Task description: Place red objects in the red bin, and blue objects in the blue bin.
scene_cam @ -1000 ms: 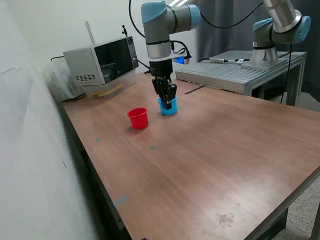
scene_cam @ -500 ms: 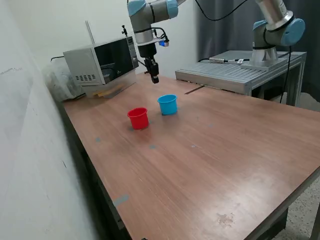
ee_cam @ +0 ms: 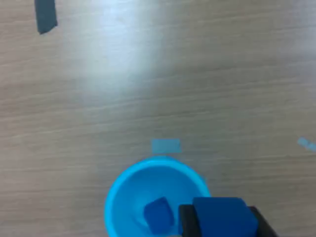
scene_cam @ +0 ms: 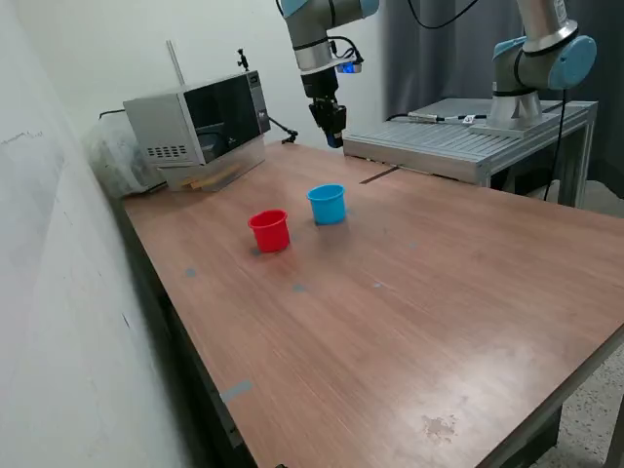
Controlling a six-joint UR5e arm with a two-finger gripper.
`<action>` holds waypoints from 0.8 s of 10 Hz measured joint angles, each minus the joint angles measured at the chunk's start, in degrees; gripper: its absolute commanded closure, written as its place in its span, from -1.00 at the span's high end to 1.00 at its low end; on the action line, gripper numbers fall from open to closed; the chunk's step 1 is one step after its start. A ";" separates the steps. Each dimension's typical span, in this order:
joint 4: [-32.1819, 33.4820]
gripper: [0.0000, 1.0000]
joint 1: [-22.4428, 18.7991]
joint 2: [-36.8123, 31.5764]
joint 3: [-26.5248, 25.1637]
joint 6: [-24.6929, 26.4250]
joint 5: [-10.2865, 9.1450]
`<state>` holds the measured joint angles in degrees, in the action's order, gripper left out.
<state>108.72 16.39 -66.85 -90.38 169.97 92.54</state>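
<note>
The light blue cup [scene_cam: 328,204] stands on the table next to the red cup [scene_cam: 270,231], which is on the exterior view's left of it. In the wrist view the blue cup [ee_cam: 155,197] holds one dark blue cube [ee_cam: 158,215]. A second dark blue cube [ee_cam: 224,217] sits close to the camera between dark fingers [ee_cam: 186,221]. My gripper [scene_cam: 332,125] hangs high above the table's far side, well behind and above the cups. No red cubes are in view, and the inside of the red cup is hidden.
A microwave [scene_cam: 195,122] stands at the table's far corner on the exterior view's left. A metal bench [scene_cam: 468,136] with a second arm [scene_cam: 536,58] stands behind the table. Small teal tape marks [ee_cam: 165,145] dot the wooden table [scene_cam: 409,322].
One second ago my gripper was down at the blue cup. It rose, swung back towards the microwave, and has now moved to the exterior view's right, high behind the cups. The cups have not moved.
</note>
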 measured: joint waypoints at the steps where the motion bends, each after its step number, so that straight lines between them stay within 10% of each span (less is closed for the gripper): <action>1: 0.30 -1.00 -0.50 -0.01 -0.31 -0.25 -0.18; 8: 3.95 -1.00 -0.25 7.58 5.01 -0.45 -0.40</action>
<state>112.68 16.14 -59.27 -85.36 169.52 92.15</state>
